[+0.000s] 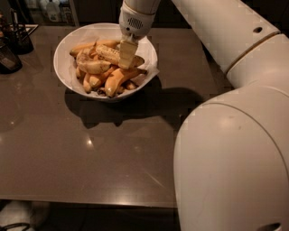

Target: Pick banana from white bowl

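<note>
The white bowl stands at the back of the dark table, lined with crinkled white paper and holding several bananas. The speckled pale-yellow banana lies across the top of the pile, pointing left and right. My gripper reaches down from the white arm into the bowl and sits right at this banana's middle, covering part of it. Smoother orange-yellow bananas lie below it toward the front of the bowl.
The arm's large white body fills the right side of the view. Dark objects stand at the table's far left edge. The table's front edge runs along the bottom. Bottles stand behind the table.
</note>
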Action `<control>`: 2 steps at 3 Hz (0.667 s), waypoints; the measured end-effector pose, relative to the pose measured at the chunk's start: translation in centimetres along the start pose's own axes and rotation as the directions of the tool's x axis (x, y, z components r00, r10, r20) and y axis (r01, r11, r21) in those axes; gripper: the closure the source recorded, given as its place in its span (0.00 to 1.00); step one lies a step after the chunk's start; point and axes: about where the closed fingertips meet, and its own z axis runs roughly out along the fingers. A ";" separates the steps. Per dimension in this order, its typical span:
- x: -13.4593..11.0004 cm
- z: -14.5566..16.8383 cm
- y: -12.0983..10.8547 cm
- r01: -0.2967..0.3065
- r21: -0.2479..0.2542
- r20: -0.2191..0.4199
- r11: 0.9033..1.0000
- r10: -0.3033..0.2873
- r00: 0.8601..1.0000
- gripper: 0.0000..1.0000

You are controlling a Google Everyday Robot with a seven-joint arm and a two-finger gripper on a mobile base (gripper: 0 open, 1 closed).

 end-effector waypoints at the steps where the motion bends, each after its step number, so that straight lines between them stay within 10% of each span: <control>1: -0.4 -1.2 -0.1 0.031 0.047 0.044 0.998 -0.033 0.998 1.00; 2: -0.4 -3.5 0.6 0.075 0.097 0.104 0.992 -0.085 0.991 1.00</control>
